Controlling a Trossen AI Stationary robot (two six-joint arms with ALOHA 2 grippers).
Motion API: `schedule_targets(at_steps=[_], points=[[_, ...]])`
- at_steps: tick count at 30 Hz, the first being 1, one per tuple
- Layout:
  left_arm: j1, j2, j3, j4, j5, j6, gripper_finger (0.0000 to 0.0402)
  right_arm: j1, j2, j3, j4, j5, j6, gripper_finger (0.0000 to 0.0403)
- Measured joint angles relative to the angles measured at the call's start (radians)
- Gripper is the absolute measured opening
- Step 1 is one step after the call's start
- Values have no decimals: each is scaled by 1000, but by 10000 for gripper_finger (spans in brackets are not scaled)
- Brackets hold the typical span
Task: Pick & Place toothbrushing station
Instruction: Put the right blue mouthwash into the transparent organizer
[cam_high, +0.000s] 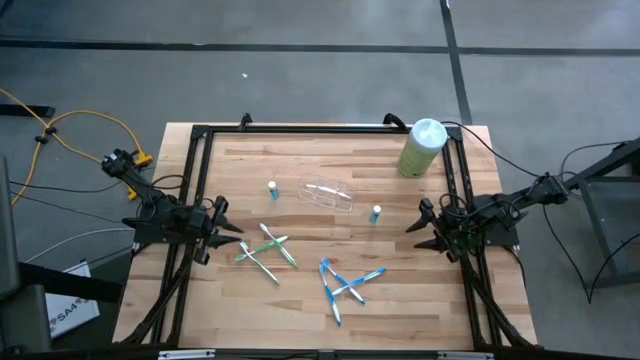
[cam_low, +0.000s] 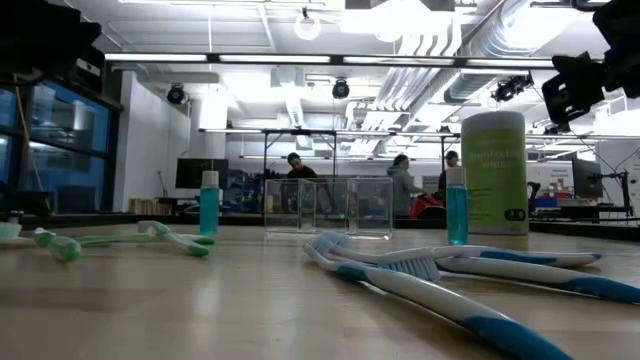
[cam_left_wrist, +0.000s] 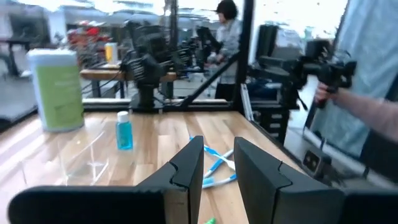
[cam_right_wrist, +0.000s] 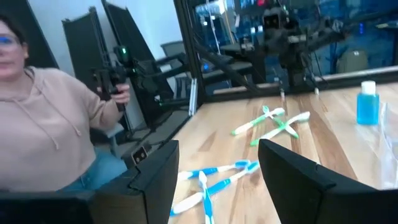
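Waiting at the left edge of the wooden surface, the left gripper has its jaws a little apart and holds nothing; its wrist view shows only a narrow gap between the two dark fingers. The right gripper waits at the right edge with its jaws spread wider, also holding nothing.

Just beside the left gripper lie the green-white toothbrushes, crossed over each other in a loose pile. The blue-white toothbrushes lie in a second crossed pile nearer the front middle of the surface, between the two arms. The clear plastic holder stands upright in the middle, farther back than both piles. One white-capped tube stands upright near the holder on the left arm's side, and the other white-capped tube stands upright near it on the right arm's side; neither touches the holder.

A pale green canister with a white top stands upright at the back right corner, well apart from the holder.

In the right wrist view a person in a pink hoodie sits beyond the surface and holds a dark handle
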Motion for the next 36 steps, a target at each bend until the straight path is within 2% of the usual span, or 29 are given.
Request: schedule_targets(at_steps=[7,12,20,23,27,32,36], points=[[32,0,0,12,-16,-93,85,0,0,0,187,0,100,213],[50,0,0,13,-61,-125,85,0,0,0,243,13,118,212],[83,0,0,35,-75,-135,85,0,0,0,327,254,97,212],[92,0,0,72,-70,-128,85,0,25,3,329,270,95,213],[99,12,1,109,-65,-128,85,0,114,42,332,284,69,213],[99,87,6,186,-61,-123,85,0,313,135,327,402,-5,213],[107,202,48,200,-62,-97,85,-1,482,221,325,488,-79,212]])
